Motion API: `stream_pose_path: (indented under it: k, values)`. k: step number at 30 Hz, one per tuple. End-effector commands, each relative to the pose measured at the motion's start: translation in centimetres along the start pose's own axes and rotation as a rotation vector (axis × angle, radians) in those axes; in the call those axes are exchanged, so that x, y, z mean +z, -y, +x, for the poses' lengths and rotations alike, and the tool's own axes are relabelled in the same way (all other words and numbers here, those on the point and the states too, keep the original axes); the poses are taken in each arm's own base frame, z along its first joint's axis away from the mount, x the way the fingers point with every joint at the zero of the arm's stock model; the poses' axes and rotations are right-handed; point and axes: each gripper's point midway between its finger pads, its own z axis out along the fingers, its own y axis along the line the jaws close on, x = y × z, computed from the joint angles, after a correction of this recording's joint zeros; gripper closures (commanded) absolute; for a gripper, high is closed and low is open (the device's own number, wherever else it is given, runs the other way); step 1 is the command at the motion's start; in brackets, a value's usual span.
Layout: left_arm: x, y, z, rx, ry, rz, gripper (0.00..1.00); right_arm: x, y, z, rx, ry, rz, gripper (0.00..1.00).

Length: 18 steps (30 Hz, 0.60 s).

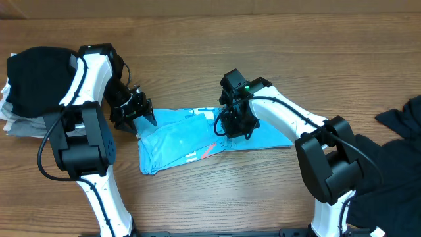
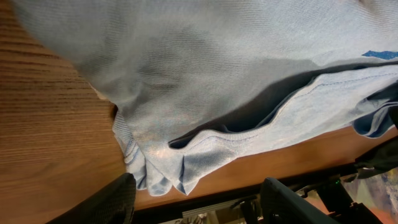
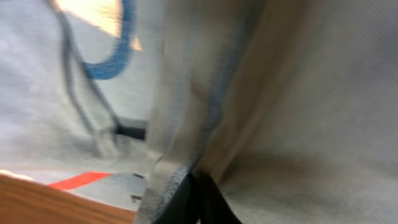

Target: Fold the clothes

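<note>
The sky-blue T-shirt (image 1: 191,138) lies partly folded in the middle of the table, with white print and a red stroke showing. My left gripper (image 1: 141,115) is open at the shirt's left edge, its fingers either side of a bunched hem corner (image 2: 168,174) and not touching it. My right gripper (image 1: 235,126) is down on the shirt's right half, shut on a fold of the blue fabric (image 3: 186,168). A black garment (image 1: 39,79) lies at the far left. More black clothes (image 1: 395,164) lie at the right edge.
Under the black garment at the left is a pale folded stack (image 1: 16,122). The wooden table (image 1: 217,59) stretches bare behind the shirt. Its front edge shows in the left wrist view (image 2: 261,186).
</note>
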Motion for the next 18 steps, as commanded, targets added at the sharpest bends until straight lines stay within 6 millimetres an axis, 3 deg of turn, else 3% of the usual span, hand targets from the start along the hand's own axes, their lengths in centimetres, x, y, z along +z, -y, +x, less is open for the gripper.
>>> stream_pose_path:
  k: [1, 8, 11, 15, 18]
  values:
    - [-1.5, 0.5, 0.0, 0.015, 0.056, -0.003, 0.33, 0.1, 0.7, 0.6, 0.029, -0.016, 0.042, 0.96]
    - [-1.5, 0.5, 0.0, 0.016, 0.057, -0.004, 0.33, -0.3, 1.8, 3.4, 0.047, -0.128, 0.1, 0.96]
    - [-1.5, 0.5, 0.0, 0.015, 0.057, -0.003, 0.32, -0.2, 1.8, 3.2, 0.046, -0.121, 0.099, 0.96]
    - [-1.5, 0.5, 0.1, 0.015, 0.051, -0.004, 0.32, -0.2, 1.6, 2.5, 0.042, -0.091, 0.092, 0.65]
    - [-1.5, 0.4, 0.5, 0.044, 0.035, -0.006, 0.33, -0.6, 1.7, 2.1, 0.041, -0.077, 0.104, 0.57]
